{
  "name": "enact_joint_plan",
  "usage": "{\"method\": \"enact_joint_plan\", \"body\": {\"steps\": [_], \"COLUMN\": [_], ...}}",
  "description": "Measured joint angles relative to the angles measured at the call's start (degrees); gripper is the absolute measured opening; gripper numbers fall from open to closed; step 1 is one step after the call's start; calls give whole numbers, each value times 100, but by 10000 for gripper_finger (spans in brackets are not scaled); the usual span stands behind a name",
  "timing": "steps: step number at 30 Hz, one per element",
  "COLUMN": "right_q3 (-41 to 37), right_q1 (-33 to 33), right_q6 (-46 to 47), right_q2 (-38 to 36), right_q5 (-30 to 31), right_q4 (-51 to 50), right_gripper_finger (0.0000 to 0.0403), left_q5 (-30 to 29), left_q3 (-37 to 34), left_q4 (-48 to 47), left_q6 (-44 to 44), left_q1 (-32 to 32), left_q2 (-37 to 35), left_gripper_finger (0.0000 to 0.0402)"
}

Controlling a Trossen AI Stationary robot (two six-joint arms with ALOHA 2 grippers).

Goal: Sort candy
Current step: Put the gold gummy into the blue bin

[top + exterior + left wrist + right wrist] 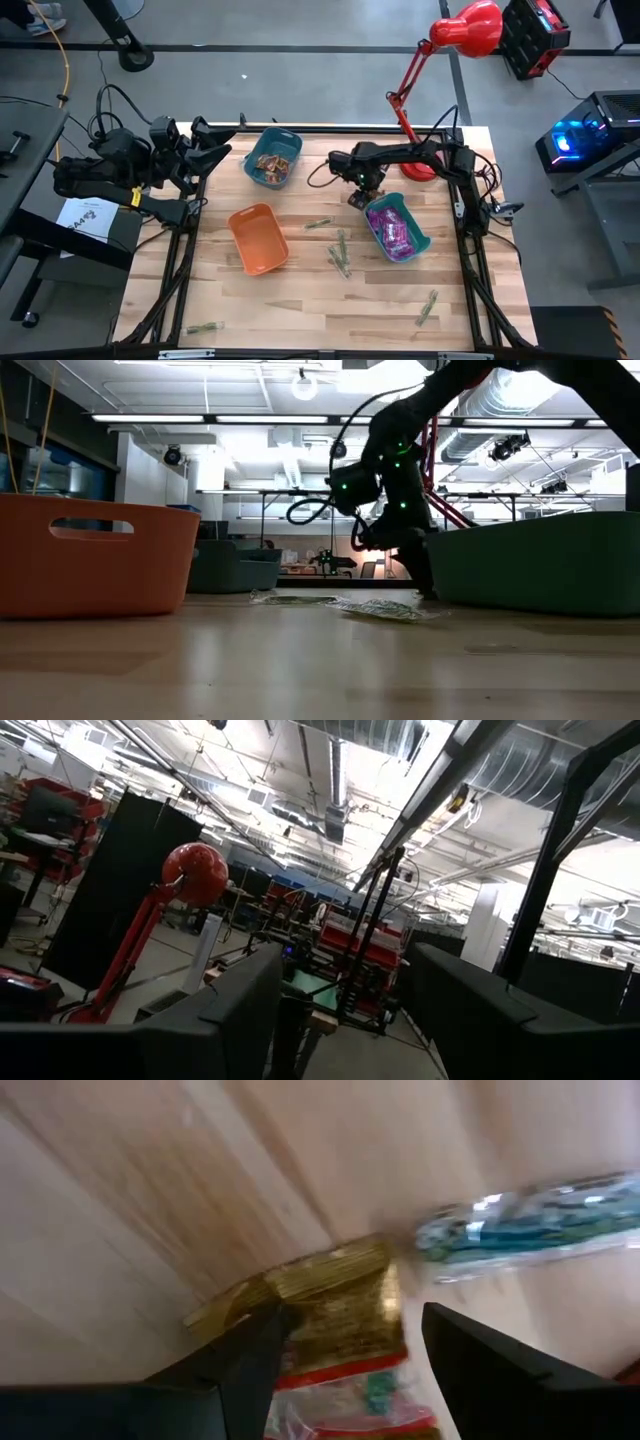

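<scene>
- gold-brown wrapped candy [335, 1305] lies on the wooden counter [300, 300] between the spread, released fingers of the right pincer [358, 196], just beside the teal bin's [421, 243] far-left corner.
- purple packets [393, 232] fill that bin.
- greenish sticks [340, 255] lie scattered mid-counter.
- left pincer [340, 1020] hangs released off the counter's far-left edge.

grey floor, red desk lamp [468, 28] (ceiling strip lights [230, 418] beyond)
</scene>
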Motion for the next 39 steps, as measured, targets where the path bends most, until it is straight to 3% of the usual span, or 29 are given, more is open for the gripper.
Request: {"method": "enact_joint_plan", "body": {"steps": [6,8,12,13,18,24,30,39], "right_q3": [-320,-247,341,588,2059,2938,2777,2713], "right_q1": [176,261,373,380,388,330,187,104], "right_q6": [36,28,-218,-273,-406,-357,582,1002], "right_q2": [-50,-42,33,33,20,-13,0,9], "right_q5": [145,305,452,467,576,198,-170,-43], "right_q4": [390,409,592,558,891,3373,5023,5295], "right_gripper_finger": [215,170,33,20,31,11,47,208], "left_q5": [3,3,3,3,-11,-163,-163,-178], "left_q3": [0,0,0,0,0,-2,-2,-4], "left_q4": [0,1,4,4,7,7,4,-10], "left_q6": [-2,-3,-4,-4,48,138,142,144], "left_q1": [0,0,0,0,0,0,0,-1], "left_q2": [0,-2,0,0,-1,0,-1,27], "left_gripper_finger": [216,216,216,216,216,216,216,216]}}
